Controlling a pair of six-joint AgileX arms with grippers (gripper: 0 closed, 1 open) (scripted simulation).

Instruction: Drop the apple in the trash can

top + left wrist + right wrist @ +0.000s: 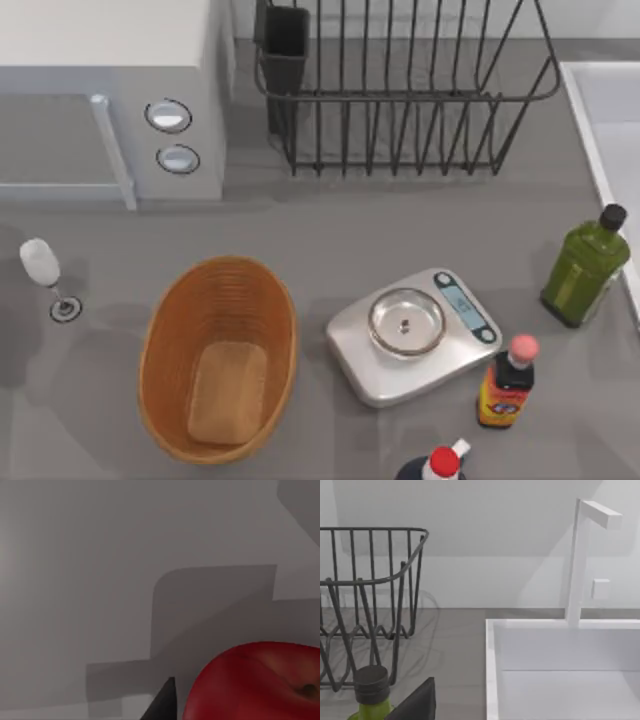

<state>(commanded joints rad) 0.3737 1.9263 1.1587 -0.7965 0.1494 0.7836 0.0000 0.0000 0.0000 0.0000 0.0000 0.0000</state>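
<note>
Red and glossy, the round apple (pixel 260 685) lies close under the left wrist camera, with one dark finger (pixel 162 702) of the left claw just beside it; whether that claw pinches the fruit or stands spread cannot be told. Behind the apple are plain grey surfaces with angular shadows. From the right wrist, a dark finger (pixel 417 705) of the right claw stands beside the black cap of the green glass bottle (pixel 370 692); its opening cannot be told either. On the grey counter (pixel 330 230), the oval wicker basket (pixel 218 355) sits toward the near left, the silver kitchen scale (pixel 412 333) at the near middle, the dark wire rack (pixel 400 85) along the far edge, the white microwave (pixel 110 95) in the far left corner.
</note>
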